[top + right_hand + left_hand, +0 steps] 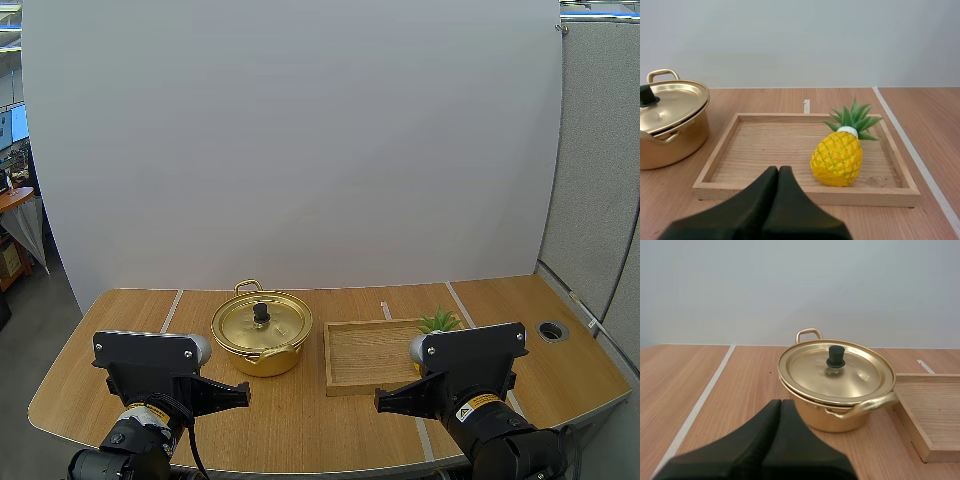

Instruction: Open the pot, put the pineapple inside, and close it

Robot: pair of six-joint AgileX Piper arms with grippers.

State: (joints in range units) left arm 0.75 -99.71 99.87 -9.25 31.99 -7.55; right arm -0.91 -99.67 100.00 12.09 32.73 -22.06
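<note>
A golden pot [261, 334] [836, 390] [669, 125] stands mid-table, its lid [836, 371] on, black knob [836, 356] up. To its right a wooden tray [372, 354] [765, 145] holds a yellow pineapple [837, 157] with green leaves [439, 321], lying at the tray's right side. My left gripper [244, 396] [780, 403] hovers shut in front of the pot, near the table's front edge. My right gripper [380, 402] [778, 169] is shut too, in front of the tray and left of the pineapple.
A round cable hole [552, 330] sits at the table's far right. Pale tape lines [700, 402] [912, 150] cross the wooden tabletop. Bare table lies left of the pot and in front of both grippers.
</note>
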